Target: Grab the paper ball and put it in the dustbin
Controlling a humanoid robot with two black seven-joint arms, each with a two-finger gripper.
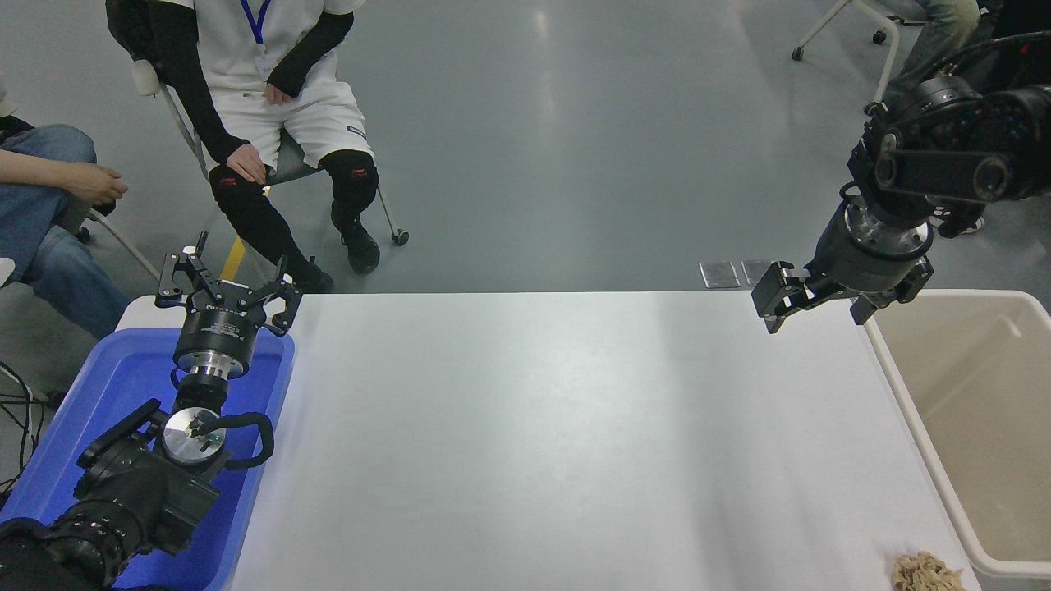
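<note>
The paper ball (926,572), a small tan crumpled wad, lies on the white table at the bottom right corner of the head view, partly cut off by the picture's edge. The dustbin (903,394), a large beige tub, stands just right of it along the table's right side. My right gripper (817,305) hangs open above the table's far right corner, beside the dustbin's far rim and far from the ball, with nothing in it. My left gripper (226,283) is parked open at the far left over a blue tray.
A blue plastic tray (263,410) sits under the left arm at the table's left edge. Two people sit on chairs beyond the table at the upper left (271,98). Another person's legs and a chair show at the top right.
</note>
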